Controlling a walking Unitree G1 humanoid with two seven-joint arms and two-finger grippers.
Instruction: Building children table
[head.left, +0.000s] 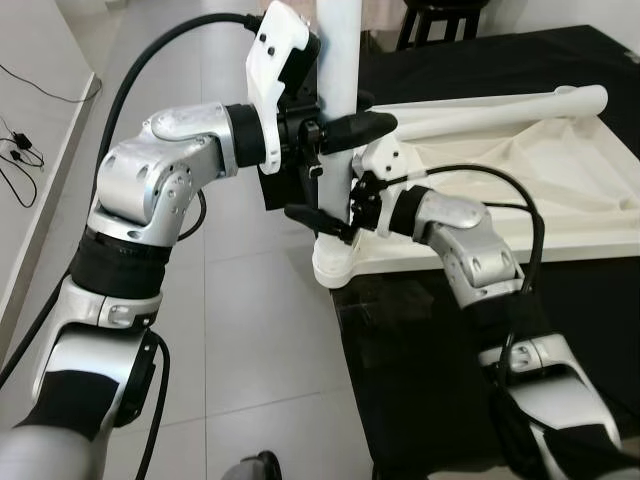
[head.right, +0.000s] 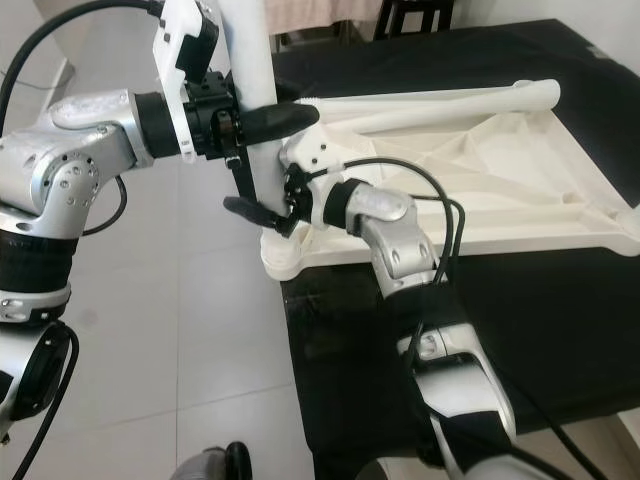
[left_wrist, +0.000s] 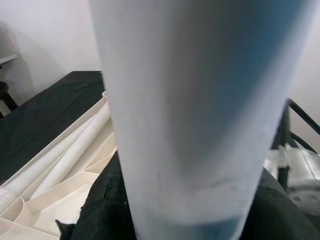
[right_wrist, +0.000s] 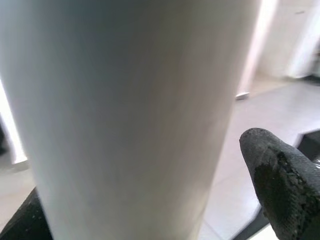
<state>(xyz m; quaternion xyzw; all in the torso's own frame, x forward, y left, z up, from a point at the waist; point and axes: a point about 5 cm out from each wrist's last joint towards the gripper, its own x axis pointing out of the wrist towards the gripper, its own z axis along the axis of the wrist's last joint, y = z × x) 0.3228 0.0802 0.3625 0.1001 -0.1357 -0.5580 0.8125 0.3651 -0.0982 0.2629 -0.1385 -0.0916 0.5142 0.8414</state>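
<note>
A white table top (head.left: 560, 215) lies upside down on a black cloth (head.left: 420, 350). At its near left corner socket (head.left: 335, 265) a white table leg (head.left: 338, 60) stands upright. My left gripper (head.left: 345, 130) is shut on this leg about halfway up, one black finger crossing in front of it. Lower down, just above the socket, my right gripper (head.left: 335, 215) reaches in from the right with its fingers on either side of the leg. In the right wrist view one fingertip (right_wrist: 275, 175) stands slightly off the leg (right_wrist: 125, 115). A second white leg (head.left: 500, 110) lies along the table top's far edge.
Grey tiled floor (head.left: 260, 330) stretches to the left of the cloth's edge. Loose cables (head.left: 20, 150) hang at the far left against a wall. A dark stool (head.left: 440, 20) stands beyond the cloth at the back.
</note>
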